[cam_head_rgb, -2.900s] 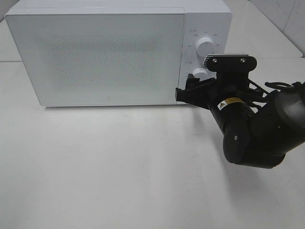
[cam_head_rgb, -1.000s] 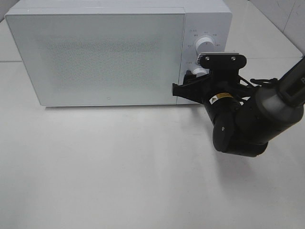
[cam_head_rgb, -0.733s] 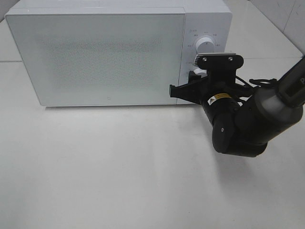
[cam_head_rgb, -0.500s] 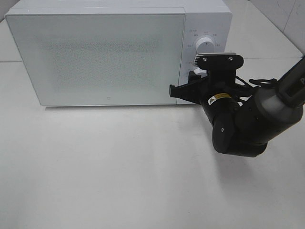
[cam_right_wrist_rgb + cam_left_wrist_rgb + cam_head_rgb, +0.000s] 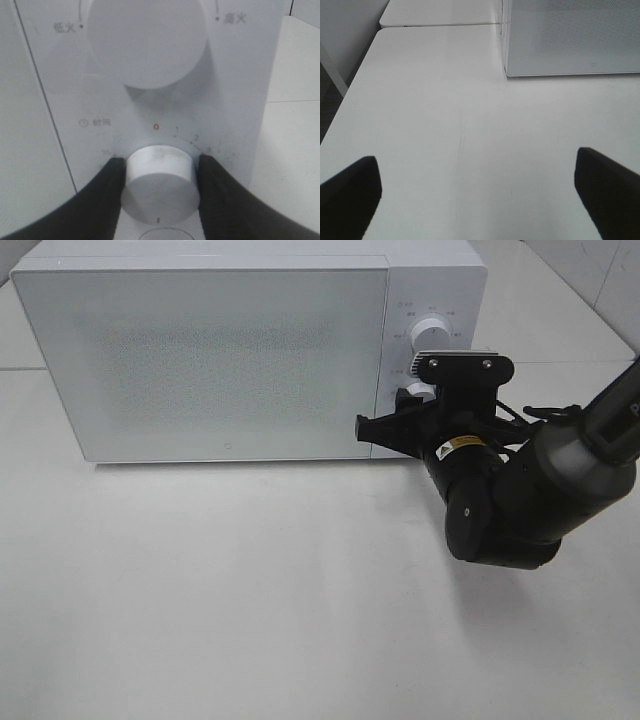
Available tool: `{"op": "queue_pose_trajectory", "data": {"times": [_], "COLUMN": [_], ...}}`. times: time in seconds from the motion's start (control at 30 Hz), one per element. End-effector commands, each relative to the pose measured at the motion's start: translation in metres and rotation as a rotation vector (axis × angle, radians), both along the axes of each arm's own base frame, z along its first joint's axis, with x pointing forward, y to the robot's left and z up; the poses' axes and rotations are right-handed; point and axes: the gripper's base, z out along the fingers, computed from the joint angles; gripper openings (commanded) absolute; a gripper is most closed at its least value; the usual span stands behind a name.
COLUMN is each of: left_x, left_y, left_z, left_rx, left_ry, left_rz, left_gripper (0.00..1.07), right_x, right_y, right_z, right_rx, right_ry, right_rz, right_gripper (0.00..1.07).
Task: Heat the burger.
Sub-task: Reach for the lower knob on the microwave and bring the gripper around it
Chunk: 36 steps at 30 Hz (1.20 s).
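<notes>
Robot lab bench, plain white table [image 5: 250, 590], white microwave [image 5: 220, 360] (Chinese dial labels), black robot arm [image 5: 520, 500]

The right gripper [image 5: 160, 172] clamps its two black fingers [image 5: 107, 195] on either side of the white timer knob [image 5: 159, 190]. The knob's red mark points away from the zero. Above sits the larger power knob [image 5: 146, 37] on the microwave's white control panel [image 5: 240, 100].

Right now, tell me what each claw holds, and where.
Right claw grips the microwave timer knob by its round sides. Left claw is open, holding nothing.
</notes>
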Motion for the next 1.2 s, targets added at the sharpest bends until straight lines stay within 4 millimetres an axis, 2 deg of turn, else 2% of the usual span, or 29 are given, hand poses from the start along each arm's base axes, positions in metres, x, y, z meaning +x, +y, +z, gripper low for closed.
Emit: {"op": "queue_pose_trajectory", "data": {"times": [0.03, 0.37, 1.03, 1.13, 1.2], "left_x": [-0.0026, -0.0026, -0.0026, -0.0026, -0.0026], "left_y": [-0.0005, -0.0005, -0.0005, -0.0005, -0.0005], "left_z": [-0.0006, -0.0006, -0.0006, -0.0006, -0.0006], "left_rx": [-0.003, -0.003, -0.003, -0.003, -0.003], "left_ry": [-0.026, -0.026, -0.026, -0.026, -0.026], "left_rz": [0.004, 0.004, 0.004, 0.004, 0.004], "left_gripper": [1.01, 1.01, 1.01, 1.01, 1.01], "right_x": [0.0034, 0.0033, 0.0030, 0.0030, 0.0030], "right_y": [-0.0024, -0.0001, 0.0065, 0.0065, 0.0068], "right_z": [0.0110, 0.0122, 0.0133, 0.0128, 0.0108], "right_rx": [0.068, 0.474, 0.997, 1.090, 1.215], "right_ry": [-0.097, -0.100, -0.059, -0.047, -0.016], "right_rz": [-0.025, -0.013, 0.040, 0.033, 0.017], "right_gripper": [0.02, 0.02, 0.02, 0.02, 0.02]}}
